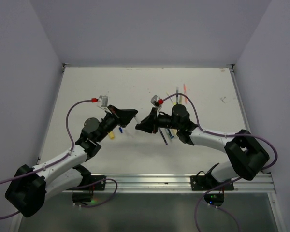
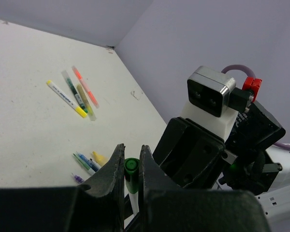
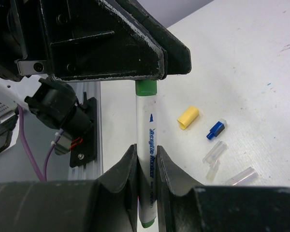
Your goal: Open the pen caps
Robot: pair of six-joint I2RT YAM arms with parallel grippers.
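- The left gripper (image 2: pixel 132 153) is clenched on the green plastic cap (image 2: pixel 131 168) of a white acrylic marker with blue lettering (image 3: pixel 146 121), held in the air over the middle of the white tabletop (image 1: pixel 87 96)
- The right gripper (image 3: pixel 146 151) is clamped round the marker's white barrel, a little way along from the cap
- The cap sits flush against the barrel
- A loose yellow plastic cap (image 3: pixel 188 117), a small blue cap (image 3: pixel 215 129) and clear plastic pieces (image 3: pixel 215 154) lie near one another on the table, on the near side of the grippers
- Thin pens in yellow, green and orange-red (image 2: pixel 77 94) lie side by side at the far right
- A bunch of blue pens (image 2: pixel 84 164) lies nearer, by the right arm
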